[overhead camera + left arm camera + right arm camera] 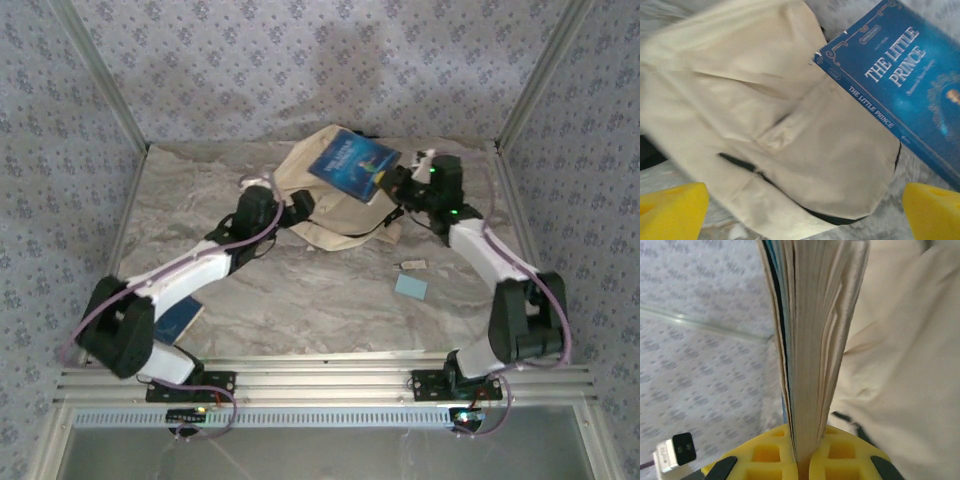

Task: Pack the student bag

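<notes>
The biggest thing is the grey stone-look table (300, 300) that I am bolted to. The student bag (335, 215) lies flat on it, in the middle of the far side, between my two hands. It is soft and cream, with a dark zipper line (737, 162) on the front. Next comes the blue book (352, 165). The gold words on its cover (892, 62) say The Little Prince. It is held up at a tilt over the far right part of the bag, and I cannot tell if its corner touches the cloth. My right gripper (395, 190) is at the book's right edge. My right wrist camera shows the yellow pads (765, 452) squeezed tight on the book, with the pages (815, 340) standing straight up out of them and the bag (910, 365) just beside. My left gripper (298, 205) is at the left side of the bag. Its yellow fingers (672, 210) are spread wide and hold nothing, and the bag (790, 140) lies below them. A dark blue flat thing (183, 320) that looks like another book lies near my left arm, partly under it. On the right side of the table, near my right arm, a small light blue square (410, 287) lies flat, and a tiny tan bit (412, 264) lies just beyond it.
</notes>
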`<action>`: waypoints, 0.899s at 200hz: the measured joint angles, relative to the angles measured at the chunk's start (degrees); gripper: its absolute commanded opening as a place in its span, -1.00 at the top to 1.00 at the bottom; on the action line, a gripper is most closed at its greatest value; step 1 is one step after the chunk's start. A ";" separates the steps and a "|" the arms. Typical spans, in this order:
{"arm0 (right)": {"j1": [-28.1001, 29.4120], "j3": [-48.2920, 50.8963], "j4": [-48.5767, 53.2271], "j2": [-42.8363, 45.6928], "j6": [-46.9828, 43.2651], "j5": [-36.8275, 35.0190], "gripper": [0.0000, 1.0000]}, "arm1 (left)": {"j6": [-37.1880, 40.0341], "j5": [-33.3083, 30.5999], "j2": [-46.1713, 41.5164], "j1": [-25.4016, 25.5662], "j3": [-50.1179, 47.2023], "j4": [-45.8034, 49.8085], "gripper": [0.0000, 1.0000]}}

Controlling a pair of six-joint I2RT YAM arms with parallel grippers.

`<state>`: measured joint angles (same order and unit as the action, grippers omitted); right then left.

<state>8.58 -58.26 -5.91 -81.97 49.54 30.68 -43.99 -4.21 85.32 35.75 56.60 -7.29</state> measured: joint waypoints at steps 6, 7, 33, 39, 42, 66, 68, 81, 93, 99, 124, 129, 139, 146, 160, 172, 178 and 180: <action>-1.53 0.07 3.26 2.05 -2.05 -0.96 1.00 | 1.60 0.90 2.29 0.76 2.73 0.96 -0.96; -1.77 0.07 3.63 2.27 -2.27 -1.11 1.00 | 2.05 1.05 2.82 0.96 3.48 1.36 -0.95; -9.60 2.78 14.56 10.51 -9.18 -4.94 1.00 | 9.66 4.22 12.83 4.35 16.00 6.49 -0.93; -11.39 3.76 16.46 12.15 -10.19 -5.49 1.00 | 11.34 4.87 14.82 5.07 18.45 7.58 -0.92; -12.35 4.20 17.27 12.85 -10.58 -5.79 1.00 | 12.20 5.09 15.72 5.40 19.65 8.28 -0.92; -19.82 8.02 23.69 18.91 -13.14 -7.61 1.00 | 18.82 7.13 23.78 8.11 29.57 14.10 -0.87; -20.61 8.33 24.15 19.39 -13.22 -7.61 1.00 | 19.21 7.34 24.26 8.24 30.23 14.53 -0.86; -24.24 9.79 26.14 21.88 -13.75 -7.56 1.00 | 22.36 8.24 28.68 9.49 35.89 17.92 -0.86; -27.32 10.80 27.69 23.71 -14.19 -7.34 1.00 | 24.81 8.52 32.44 10.43 40.61 20.94 -0.85; -28.48 11.08 28.33 24.30 -14.32 -7.26 1.00 | 26.03 8.70 34.32 10.86 43.10 22.80 -0.85; -31.78 11.32 30.05 25.66 -14.71 -6.16 1.00 | 30.99 7.72 42.27 12.57 54.62 30.34 -0.83; -32.20 11.32 30.25 25.83 -14.75 -5.79 1.00 | 31.69 7.37 43.71 12.85 56.65 31.54 -0.82; -32.72 11.32 30.60 26.14 -14.95 -5.11 1.00 | 33.20 6.36 46.56 13.44 60.83 34.14 -0.83; -32.96 11.34 30.71 26.34 -15.06 -4.57 1.00 | 34.18 5.64 48.33 13.79 63.32 35.76 -0.83; -33.09 11.39 30.80 26.49 -15.15 -3.67 1.00 | 35.82 3.78 51.04 14.34 66.79 38.73 -0.80; -33.09 11.47 30.77 26.49 -15.28 -2.84 1.00 | 37.13 2.10 52.74 14.75 68.61 40.41 -0.74; -33.09 11.54 30.80 26.49 -15.34 -2.58 1.00 | 37.73 1.25 53.42 14.91 69.26 41.48 -0.68; -33.09 11.58 30.80 26.49 -15.34 -2.43 1.00 | 37.90 0.85 53.68 14.95 69.55 41.90 -0.63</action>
<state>-24.51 -46.68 24.88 -55.48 34.20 28.25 -6.09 -3.36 139.00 50.70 126.15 34.61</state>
